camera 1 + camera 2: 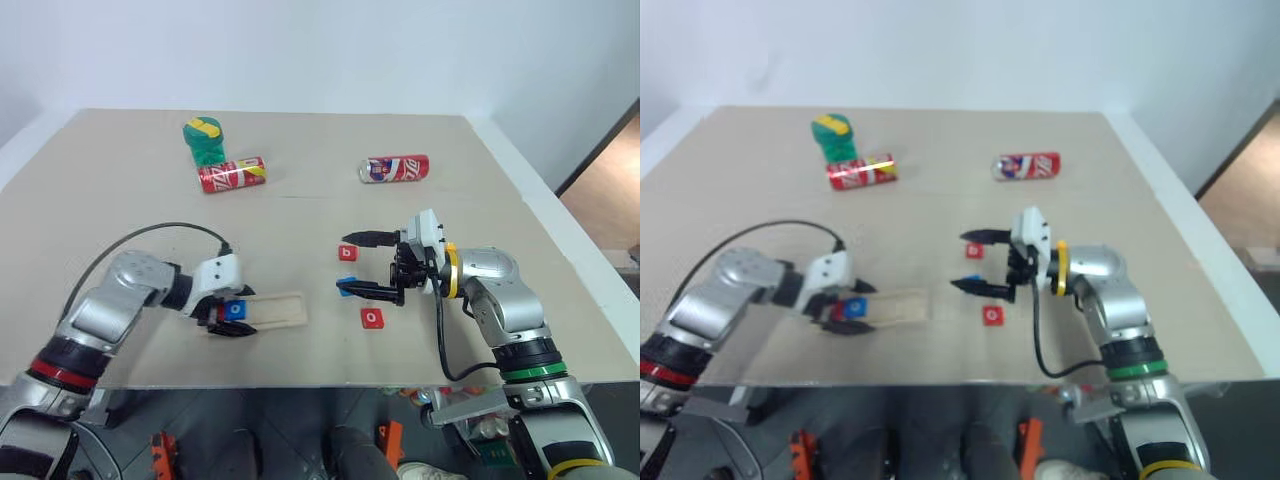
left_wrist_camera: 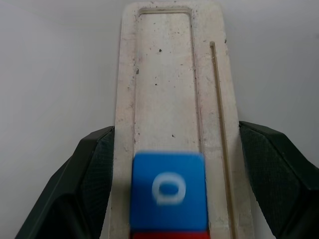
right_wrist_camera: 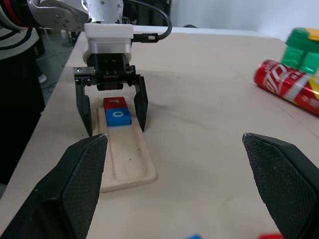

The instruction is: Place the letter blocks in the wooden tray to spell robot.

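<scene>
The left gripper (image 3: 110, 107) is down at the near end of the wooden tray (image 3: 130, 160), its fingers on either side of the strip and gripping it. In the groove between them lie a blue o block (image 3: 117, 117) and a red block (image 3: 113, 102) (its letter looks like an r, though it is hard to read). The right gripper (image 1: 366, 263) hovers wide and empty beside a red b block (image 1: 347, 253), a red o block (image 1: 371, 318) and a blue block (image 1: 345, 290) on the table (image 1: 120, 200).

Both hands (image 3: 113, 107) (image 1: 372, 265) with fingers apart.
</scene>
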You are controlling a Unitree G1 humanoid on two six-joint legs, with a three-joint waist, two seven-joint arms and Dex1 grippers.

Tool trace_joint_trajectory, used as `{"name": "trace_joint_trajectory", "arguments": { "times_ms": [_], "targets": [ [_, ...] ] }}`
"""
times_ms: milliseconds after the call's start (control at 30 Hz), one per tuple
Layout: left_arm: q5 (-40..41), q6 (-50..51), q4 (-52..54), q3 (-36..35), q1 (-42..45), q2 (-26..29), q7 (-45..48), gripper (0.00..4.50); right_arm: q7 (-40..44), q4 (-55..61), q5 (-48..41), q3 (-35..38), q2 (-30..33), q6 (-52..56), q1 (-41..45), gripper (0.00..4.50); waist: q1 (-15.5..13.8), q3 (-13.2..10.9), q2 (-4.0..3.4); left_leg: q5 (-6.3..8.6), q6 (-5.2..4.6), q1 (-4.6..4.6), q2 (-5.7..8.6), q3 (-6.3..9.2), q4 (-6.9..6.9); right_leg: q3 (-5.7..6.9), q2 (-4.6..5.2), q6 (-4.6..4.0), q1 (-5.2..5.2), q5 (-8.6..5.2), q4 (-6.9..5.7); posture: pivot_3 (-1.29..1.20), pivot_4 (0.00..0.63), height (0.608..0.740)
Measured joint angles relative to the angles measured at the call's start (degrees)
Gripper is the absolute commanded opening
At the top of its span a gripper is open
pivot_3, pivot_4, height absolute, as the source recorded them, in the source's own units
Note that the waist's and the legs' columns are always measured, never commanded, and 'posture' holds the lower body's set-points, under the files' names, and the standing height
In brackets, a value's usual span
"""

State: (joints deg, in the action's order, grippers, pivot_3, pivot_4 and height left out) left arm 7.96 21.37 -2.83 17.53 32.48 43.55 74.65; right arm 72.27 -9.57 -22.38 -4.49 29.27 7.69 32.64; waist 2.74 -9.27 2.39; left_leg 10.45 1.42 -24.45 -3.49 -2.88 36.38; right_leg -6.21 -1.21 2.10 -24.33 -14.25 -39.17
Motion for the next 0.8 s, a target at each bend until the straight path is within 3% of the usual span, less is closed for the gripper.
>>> {"name": "trace_joint_trajectory", "arguments": {
  "times_ms": [267, 667, 733, 800],
  "targets": [
    [-4.01, -1.98, -8.07, 4.83, 8.08, -6.96, 0.69, 3.19, -0.4, -0.12, 0.25, 0.05, 0.1, -0.16, -0.12, 4.5, 0.01, -0.01, -0.02, 0.02, -0.03, 0.0, -0.06, 0.1, 0.0, 0.02, -0.11, -0.03, 0.02, -0.01, -0.01, 0.0, 0.15, 0.74],
    [-5.61, -5.98, -11.57, 5.25, 9.85, -7.36, 3.13, 3.19, -1.18, 0.54, 0.25, 0.05, 0.77, -0.15, -0.99, 4.5, 0.02, -0.01, -0.02, 0.02, -0.04, 0.01, -0.07, 0.11, 0.0, 0.03, -0.12, -0.03, 0.02, -0.01, -0.01, 0.0, 0.15, 0.74],
    [-5.68, -6.37, -11.81, 5.24, 9.89, -7.35, 3.26, 4.33, -1.2, 0.53, 0.27, 0.05, 0.82, -0.16, -1.0, 4.5, 0.02, -0.01, -0.02, 0.02, -0.04, 0.01, -0.08, 0.11, 0.0, 0.03, -0.12, -0.03, 0.02, -0.01, -0.01, 0.0, 0.15, 0.74],
    [-5.69, -6.15, -11.81, 5.03, 9.91, -7.35, 3.21, 4.48, -1.32, 0.51, 0.32, 0.05, 0.82, -0.19, -1.0, 4.5, 0.02, -0.01, -0.02, 0.02, -0.04, 0.01, -0.08, 0.11, 0.0, 0.03, -0.12, -0.03, 0.02, -0.01, -0.01, 0.0, 0.15, 0.74]
  ]
}}
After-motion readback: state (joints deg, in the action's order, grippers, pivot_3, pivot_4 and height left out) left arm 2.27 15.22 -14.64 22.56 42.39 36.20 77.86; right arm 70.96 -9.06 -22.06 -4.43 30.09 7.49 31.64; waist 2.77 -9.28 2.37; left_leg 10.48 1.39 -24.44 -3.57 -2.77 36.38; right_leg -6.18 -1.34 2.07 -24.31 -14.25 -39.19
